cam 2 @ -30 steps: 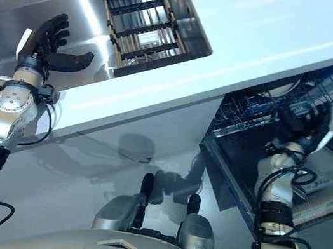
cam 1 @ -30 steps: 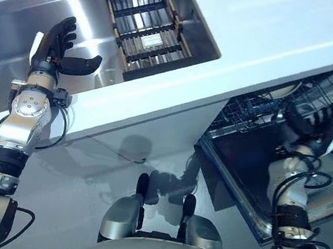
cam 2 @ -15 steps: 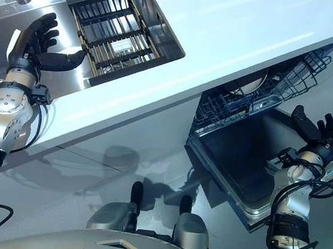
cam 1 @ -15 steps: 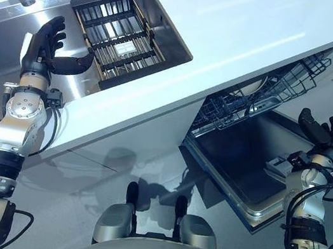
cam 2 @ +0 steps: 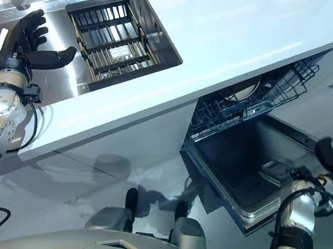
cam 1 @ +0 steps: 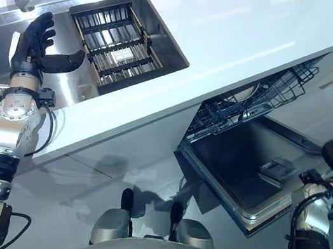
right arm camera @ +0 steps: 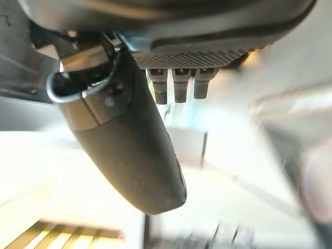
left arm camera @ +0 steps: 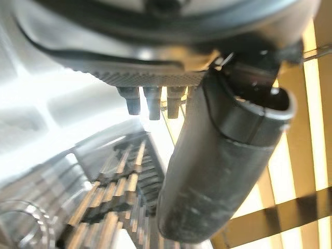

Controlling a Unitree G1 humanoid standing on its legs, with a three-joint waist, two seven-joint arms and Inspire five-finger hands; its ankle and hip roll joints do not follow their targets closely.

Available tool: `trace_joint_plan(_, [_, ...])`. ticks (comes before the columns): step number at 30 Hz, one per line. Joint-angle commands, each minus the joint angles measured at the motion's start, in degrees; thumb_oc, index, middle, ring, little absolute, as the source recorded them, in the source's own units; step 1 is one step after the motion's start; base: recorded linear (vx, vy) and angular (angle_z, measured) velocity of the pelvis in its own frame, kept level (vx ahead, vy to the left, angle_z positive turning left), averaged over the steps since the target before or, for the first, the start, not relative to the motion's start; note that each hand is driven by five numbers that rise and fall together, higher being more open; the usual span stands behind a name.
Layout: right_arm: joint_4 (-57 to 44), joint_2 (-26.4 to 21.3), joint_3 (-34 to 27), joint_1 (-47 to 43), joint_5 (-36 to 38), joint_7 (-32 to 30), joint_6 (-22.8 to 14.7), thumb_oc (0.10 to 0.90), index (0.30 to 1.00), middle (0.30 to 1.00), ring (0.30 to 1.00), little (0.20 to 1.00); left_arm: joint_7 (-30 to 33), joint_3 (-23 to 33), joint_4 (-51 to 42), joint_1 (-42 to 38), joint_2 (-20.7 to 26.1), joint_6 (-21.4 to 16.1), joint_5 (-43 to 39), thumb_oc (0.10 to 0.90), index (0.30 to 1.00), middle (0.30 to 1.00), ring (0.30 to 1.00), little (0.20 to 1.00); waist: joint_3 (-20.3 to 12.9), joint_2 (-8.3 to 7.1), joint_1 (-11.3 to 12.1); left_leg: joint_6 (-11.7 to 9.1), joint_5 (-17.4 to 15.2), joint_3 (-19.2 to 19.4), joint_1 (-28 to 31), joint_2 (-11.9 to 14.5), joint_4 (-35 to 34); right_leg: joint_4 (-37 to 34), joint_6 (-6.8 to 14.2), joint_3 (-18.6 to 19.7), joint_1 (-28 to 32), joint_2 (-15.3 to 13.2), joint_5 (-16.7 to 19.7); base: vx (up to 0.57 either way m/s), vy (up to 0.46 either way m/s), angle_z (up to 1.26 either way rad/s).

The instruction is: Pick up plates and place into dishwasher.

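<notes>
one pale plate [cam 1: 244,95] sits in the dishwasher's wire rack [cam 1: 272,91], tucked under the table [cam 1: 248,29] edge and half hidden by wires. it seems to stand on edge; its facing is unclear. the rack's long side follows the table edge, above the open door [cam 1: 236,169]. the left hand [cam 1: 34,50] hovers over the sink [cam 1: 70,85] beside a slatted rack [cam 1: 118,42], fingers spread, empty. the right hand [cam 2: 332,157], fingers straight and empty, is lower and farther right than half a second ago.
</notes>
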Motion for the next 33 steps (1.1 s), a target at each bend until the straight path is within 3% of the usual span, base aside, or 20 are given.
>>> trace_joint_plan(1, [1.3,-3.8,-1.6,1.8,5.8,7.2,-4.8,0.800,0.900,0.900,0.900,0.900,-0.8,3.7,-2.7,-4.9,6.3,-5.0,-3.7,0.800,0.900,0.900,0.900,0.900,-5.8,4.16,-2.1,2.7,-7.2,1.8,0.8,-4.4,0.9,13.2,3.1,-3.9,-6.7,3.6,-8.4,0.03,-0.110,-0.18])
trace_joint_plan(5, [5.4,-1.9,-0.6,2.6,18.9,20.3,-2.8,0.800,0.900,0.900,0.900,0.900,-2.1,4.5,0.5,-8.0,8.4,-4.6,-7.9,0.800,0.900,0.900,0.900,0.900,-4.8,4.54,-2.4,2.8,-7.6,2.1,0.1,-4.1,2.0,16.0,3.1,-4.3,-8.0,3.2,-9.5,0.01,-0.089,-0.16])
trace_joint_plan(9, [13.3,-1.3,0.2,0.6,32.9,28.0,-0.9,0.800,0.900,0.900,0.900,0.900,-2.8,4.1,6.7,-13.9,9.9,-6.4,-14.3,0.800,0.900,0.900,0.900,0.900,-2.4,5.39,-2.1,2.7,-8.0,1.9,-2.5,-4.1,4.8,20.8,2.8,-5.2,-11.0,3.0,-10.9,-0.05,-0.125,-0.17])
trace_joint_plan(14, [18.9,-3.0,1.2,-4.9,40.0,27.9,0.8,0.800,0.900,0.900,0.900,0.900,-0.5,0.2,11.4,-22.6,10.6,-8.2,-14.6,0.800,0.900,0.900,0.900,0.900,2.5,5.74,-1.6,2.1,-8.7,1.6,-8.1,-4.7,11.0,24.0,1.4,-5.0,-13.7,2.8,-12.3,-0.15,-0.095,0.06])
trace_joint_plan(20, [22.7,-2.8,3.8,-11.9,50.3,30.4,1.7,0.800,0.900,0.900,0.900,0.900,2.2,-5.3,13.5,-32.7,11.0,-9.3,-14.3,0.800,0.900,0.900,0.900,0.900,10.0,5.62,-0.8,1.7,-10.9,0.3,-19.3,-4.8,23.4,31.0,-2.2,-5.1,-19.3,2.3,-13.9,-0.16,-0.071,0.18])
trace_joint_plan(28, [24.9,-0.8,7.7,-16.9,56.4,38.0,6.8,0.800,0.900,0.900,0.900,0.900,4.1,-10.4,12.7,-42.0,11.2,-8.2,-14.5,0.800,0.900,0.900,0.900,0.900,13.2,5.52,0.0,2.1,-12.7,-1.7,-25.0,-5.3,29.8,36.8,-4.2,-6.3,-24.0,1.5,-15.8,-0.02,0.021,0.16])
trace_joint_plan(30, [23.7,-0.4,9.1,-18.3,60.1,44.1,7.1,0.800,0.900,0.900,0.900,0.900,4.9,-11.7,12.3,-43.7,11.2,-7.5,-14.8,0.800,0.900,0.900,0.900,0.900,13.6,5.48,0.4,2.1,-13.2,-2.1,-25.0,-5.6,30.1,37.1,-4.1,-6.3,-24.3,1.2,-16.1,0.03,0.060,0.13])
trace_joint_plan(33, [13.3,2.4,14.2,-19.1,67.3,59.5,8.6,0.800,0.900,0.900,0.900,0.900,4.6,-11.9,11.2,-43.4,11.0,-7.6,-15.3,0.800,0.900,0.900,0.900,0.900,14.2,5.35,0.8,2.1,-13.0,-2.6,-24.8,-6.0,29.5,35.8,-3.9,-6.1,-24.6,0.8,-15.1,0.02,0.088,0.08])
